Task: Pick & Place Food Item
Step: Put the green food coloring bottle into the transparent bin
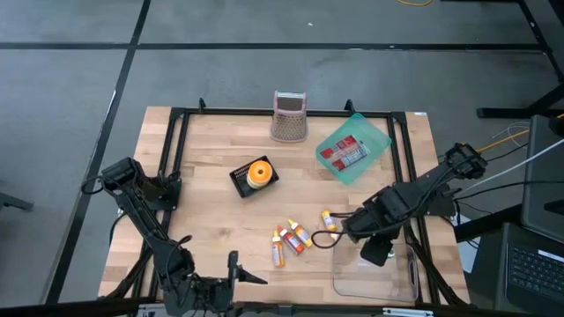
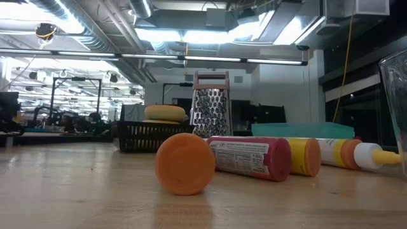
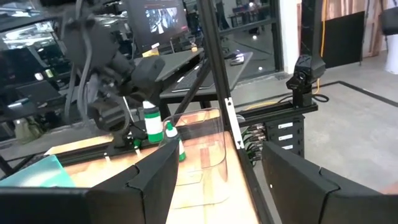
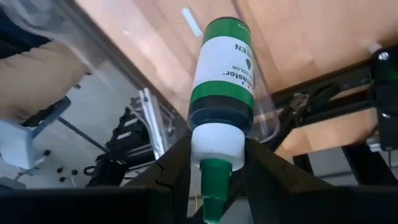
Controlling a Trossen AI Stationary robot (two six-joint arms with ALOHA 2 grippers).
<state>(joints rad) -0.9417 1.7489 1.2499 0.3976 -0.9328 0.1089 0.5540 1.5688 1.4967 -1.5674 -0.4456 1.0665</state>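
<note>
We see our right pincer (image 4: 214, 165) clenched on the green food-colour bottle (image 4: 222, 74), held above the clear container (image 1: 374, 269) at the worktop's (image 1: 211, 229) near right, while our left pincer (image 3: 214, 177) waits released

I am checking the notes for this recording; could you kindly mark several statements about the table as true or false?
1. The right end effector holds a green food colouring bottle. True.
2. The grater lies flat in the clear container. False: it stands at the table's far edge, apart from the clear container.
3. An orange and yellow item sits in the black basket. True.
4. The teal lid is bare. False: a red packet lies on it.
5. The left end effector grips a bottle. False: it is open and empty, at the table's near left.
</note>
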